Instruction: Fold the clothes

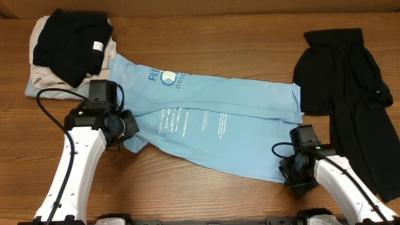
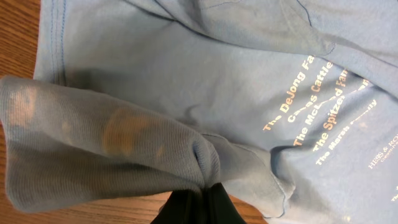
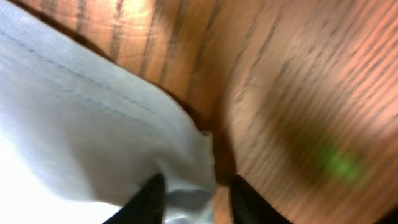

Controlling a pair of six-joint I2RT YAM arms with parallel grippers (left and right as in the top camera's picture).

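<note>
A: Status?
B: Shirt (image 1: 212,125) is spread mid-table (image 1: 212,31). My left gripper (image 2: 202,196) is clamped on its left edge. My right gripper (image 3: 193,193) straddles the hem corner; can't tell if it's gripping.
A: Tip?
B: Seat the right fully, then lift both evenly.

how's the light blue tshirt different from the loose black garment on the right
The light blue short-sleeved T-shirt carries white printed text; the large loose black garment looks plain. The T-shirt lies spread across the middle of the wooden table; the black garment sits rumpled at the right side. The left gripper pinches the T-shirt's edge; no gripper holds the black garment. Both lie on the table, not yet neatly folded.
</note>
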